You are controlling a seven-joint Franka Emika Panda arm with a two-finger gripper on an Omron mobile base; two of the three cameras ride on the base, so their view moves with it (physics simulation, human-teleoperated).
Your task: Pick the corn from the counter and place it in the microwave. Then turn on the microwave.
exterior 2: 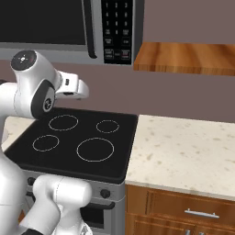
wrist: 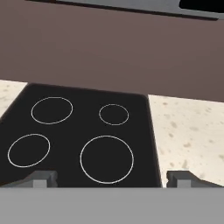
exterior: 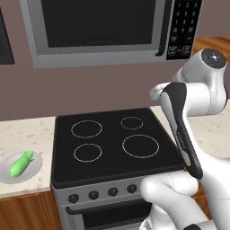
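Resting on plate [exterior: 36, 167] left of stovetop [exterior: 112, 139]: corn [exterior: 21, 164], left base view.

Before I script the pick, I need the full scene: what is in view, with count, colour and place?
corn: one, bright green, lying on the plate, left of the stovetop
plate: one, grey, on the counter's left stretch
counter: one, beige speckled, on both sides of the stovetop
stovetop: one, black with four white rings, between the counter stretches
oven knobs: dark, in a row on the grey front below the stovetop
microwave: one, grey with dark window, door shut, above the stovetop
keypad: one, black, at the microwave's right
shelf: one, brown wood, right of the microwave
drawer handle: one, silver, on the brown cabinet under the right counter
gripper: one, dark tips, open, above the stovetop's front edge
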